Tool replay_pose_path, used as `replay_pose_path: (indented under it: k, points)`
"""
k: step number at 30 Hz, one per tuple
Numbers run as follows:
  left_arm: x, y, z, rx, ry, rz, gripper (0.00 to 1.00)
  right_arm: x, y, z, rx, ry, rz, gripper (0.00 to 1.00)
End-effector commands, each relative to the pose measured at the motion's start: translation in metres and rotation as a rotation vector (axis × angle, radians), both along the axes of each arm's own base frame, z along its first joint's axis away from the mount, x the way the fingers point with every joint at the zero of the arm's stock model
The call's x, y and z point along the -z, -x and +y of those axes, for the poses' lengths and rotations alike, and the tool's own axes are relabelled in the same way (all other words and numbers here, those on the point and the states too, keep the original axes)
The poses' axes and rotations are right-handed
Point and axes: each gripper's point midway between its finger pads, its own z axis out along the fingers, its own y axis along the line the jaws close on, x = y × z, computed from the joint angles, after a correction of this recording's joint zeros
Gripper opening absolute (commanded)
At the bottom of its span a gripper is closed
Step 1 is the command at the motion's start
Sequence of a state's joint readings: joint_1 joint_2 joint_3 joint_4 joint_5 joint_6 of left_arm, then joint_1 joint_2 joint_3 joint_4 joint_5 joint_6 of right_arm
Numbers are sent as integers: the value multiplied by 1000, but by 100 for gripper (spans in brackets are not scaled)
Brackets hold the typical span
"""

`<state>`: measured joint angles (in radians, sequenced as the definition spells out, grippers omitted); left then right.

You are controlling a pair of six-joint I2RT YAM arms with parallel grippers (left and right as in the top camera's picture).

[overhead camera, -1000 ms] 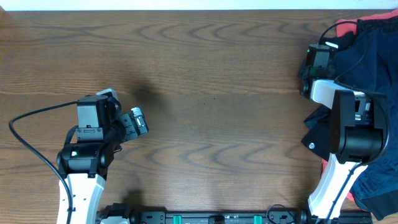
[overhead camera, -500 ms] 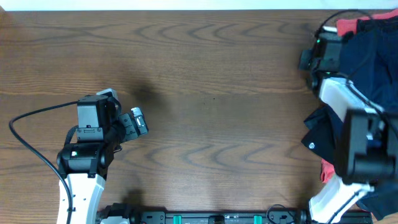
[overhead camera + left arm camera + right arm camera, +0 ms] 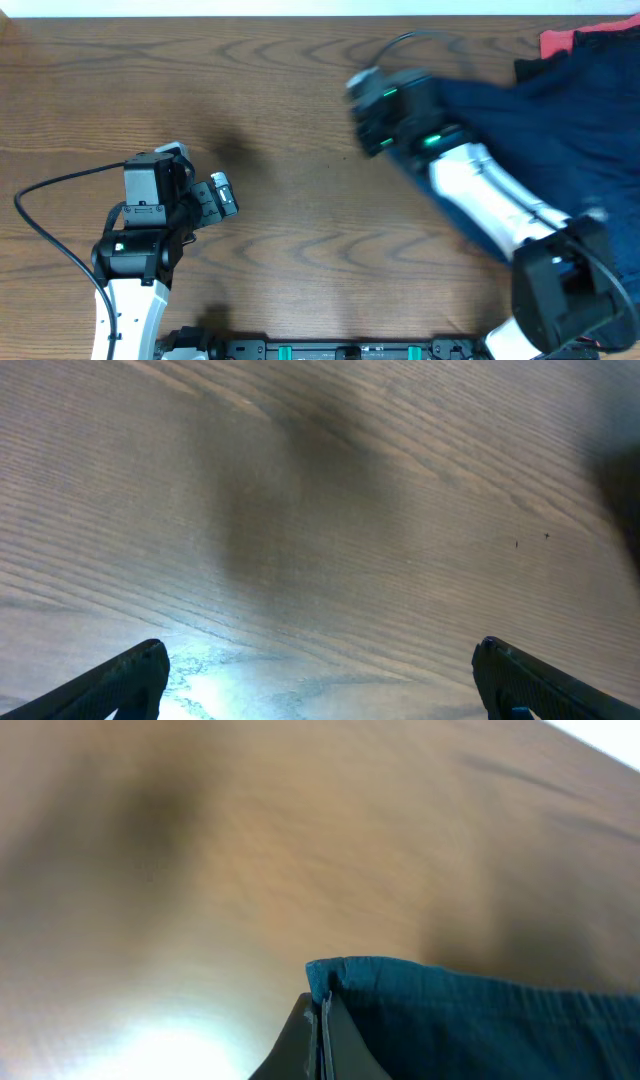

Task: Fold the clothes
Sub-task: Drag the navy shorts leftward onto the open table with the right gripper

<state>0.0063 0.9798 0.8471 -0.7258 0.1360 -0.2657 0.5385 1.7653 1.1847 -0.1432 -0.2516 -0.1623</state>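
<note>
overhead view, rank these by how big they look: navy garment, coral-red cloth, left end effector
1. navy garment, by far the largest.
2. left end effector, which sits nearer the camera.
3. coral-red cloth, which is partly hidden.

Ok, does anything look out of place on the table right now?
Nothing stands out. The right gripper is shut on the hem of the dark navy cloth garment, which stretches from the right edge of the wooden table toward the middle.

Soft matt clothes point(image 3: 560, 115), wood-grain table point(image 3: 300, 150)
</note>
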Motion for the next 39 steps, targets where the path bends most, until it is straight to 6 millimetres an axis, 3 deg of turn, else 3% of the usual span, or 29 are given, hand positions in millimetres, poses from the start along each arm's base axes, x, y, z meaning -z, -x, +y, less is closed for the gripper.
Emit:
replay_pose_path:
  k: [1,4,6,8,12,14,15,17,19,22,30,36,39]
  points:
    - [-7,-3,-1,-2,12,-16,98,11,26,47,-78,-4,9,1]
    - [-6,-3,-1,-2,12,-16,98,13,25,70,-32,-4,-50,1]
    - [-7,-3,-1,-2,12,-16,98,0,11,76,56,-43,-125,1]
    - [-6,-3,-1,-2,12,-16,98,-29,-15,72,219,-147,-219,1]
    - [-6,-3,-1,-2,12,-16,98,-88,-58,43,476,-340,-378,4]
    - [-6,-3,-1,-2,12,-16,98,-102,-72,28,534,-353,-402,22]
    - [-6,-3,-1,-2,13,-16,98,-107,-79,21,551,-345,-402,41]
    - [-7,-3,-1,0,15,-16,98,-108,-91,4,585,-298,-380,99]
    - [-6,-3,-1,0,15,-16,98,-104,-97,-15,616,-236,-343,99]
    - [-7,-3,-4,9,28,-16,98,-94,-92,-46,637,-101,-272,99]
    - [-13,-18,-39,98,216,-48,98,-49,-33,-160,759,247,51,99]
    - [11,-51,-66,122,278,-14,98,-46,-7,-245,1026,238,214,99]
    - [29,-74,-84,113,321,0,98,-56,-3,-268,1071,182,238,99]
